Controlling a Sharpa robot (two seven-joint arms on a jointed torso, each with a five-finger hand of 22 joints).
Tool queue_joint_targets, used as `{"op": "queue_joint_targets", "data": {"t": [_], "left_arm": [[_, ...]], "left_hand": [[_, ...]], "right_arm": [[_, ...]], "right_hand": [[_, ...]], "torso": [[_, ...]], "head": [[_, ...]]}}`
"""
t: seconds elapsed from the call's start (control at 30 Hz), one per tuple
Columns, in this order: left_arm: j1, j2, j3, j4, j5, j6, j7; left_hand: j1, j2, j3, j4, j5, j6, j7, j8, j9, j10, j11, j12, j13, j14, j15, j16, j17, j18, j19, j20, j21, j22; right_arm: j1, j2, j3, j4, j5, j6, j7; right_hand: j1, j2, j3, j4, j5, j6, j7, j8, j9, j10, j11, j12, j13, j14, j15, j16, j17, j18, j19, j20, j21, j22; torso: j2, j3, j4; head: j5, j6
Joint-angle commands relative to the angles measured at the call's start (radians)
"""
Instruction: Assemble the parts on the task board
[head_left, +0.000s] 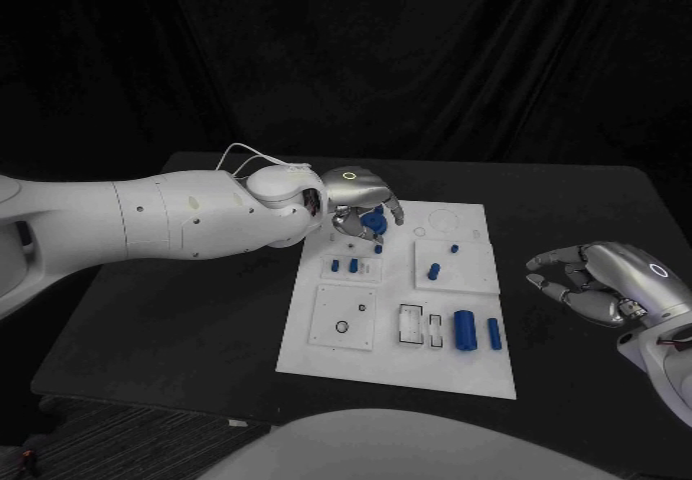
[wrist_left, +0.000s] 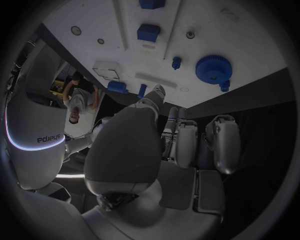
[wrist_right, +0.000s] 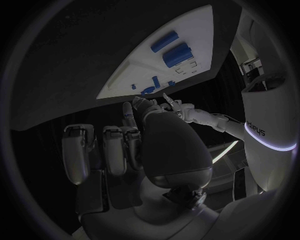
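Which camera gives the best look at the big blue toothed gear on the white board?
The left wrist view: the big blue toothed gear shows whole, teeth clear. In the head view the left hand hangs over the gear, partly hiding it. In the right wrist view I cannot pick it out.

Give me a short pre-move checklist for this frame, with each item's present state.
1. Left hand over the task board's far left corner: ok.
2. Left hand free of parts: ok by the left wrist view, where its fingers hold nothing.
3. Blue gear seated on the board beyond the fingers: cannot tell whether fully seated.
4. Right hand off the board, beside its right edge, holding nothing: ok.
5. Two blue cylinders lying near the board's front right: ok, untouched.
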Motion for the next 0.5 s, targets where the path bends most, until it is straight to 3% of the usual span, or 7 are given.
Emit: {"op": "queue_joint_targets", "data": {"t": [0.03,0.17,0.5], "left_arm": [[-0.006,0.005,0.001,-0.003,-0.083,-0.009,0.003],[-0.012,0.011,0.001,-0.011,-0.111,-0.005,-0.017],[-0.021,0.031,0.001,-0.033,-0.128,0.008,-0.034]], "left_hand": [[0.005,0.008,-0.01,0.0,-0.005,0.014,-0.002,0.006,-0.012,0.013,0.001,0.0,-0.009,0.007,0.001,0.006,0.014,0.013,0.001,-0.006,0.002,0.196],[0.01,0.018,-0.013,-0.002,-0.003,0.049,-0.02,0.012,-0.03,0.062,-0.011,0.019,-0.012,0.008,-0.007,0.012,0.018,0.013,0.001,-0.011,-0.001,0.196],[0.013,0.026,-0.005,-0.012,0.032,0.064,-0.02,0.007,-0.047,0.12,-0.009,0.049,-0.002,0.009,-0.008,0.02,0.02,0.012,0.007,-0.014,0.004,0.198]], "right_arm": [[-0.006,-0.001,0.0,-0.001,-0.003,-0.004,0.005],[-0.009,-0.002,0.0,-0.002,0.001,-0.002,0.006],[-0.012,-0.003,0.0,-0.004,0.015,-0.001,0.012]], "right_hand": [[-0.002,-0.005,0.003,0.003,0.005,0.008,0.0,0.004,0.001,0.104,0.002,0.003,0.263,0.106,-0.006,0.003,0.263,0.003,0.075,-0.006,0.005,0.248],[-0.002,-0.006,0.004,0.002,0.005,0.008,0.0,0.004,0.001,0.104,0.002,0.003,0.263,0.106,-0.006,0.003,0.263,0.004,0.074,-0.006,0.004,0.248],[-0.002,-0.005,0.004,0.003,0.006,0.009,0.0,0.004,0.001,0.104,0.002,0.003,0.263,0.106,-0.006,0.003,0.263,0.004,0.072,-0.006,0.002,0.247]], "torso": [[-0.001,0.0004,-0.0005],[-0.001,0.0003,-0.0005],[-0.001,0.0004,-0.0005]], "head": [[-0.001,0.0],[0.0,0.0],[-0.003,0.0]]}}
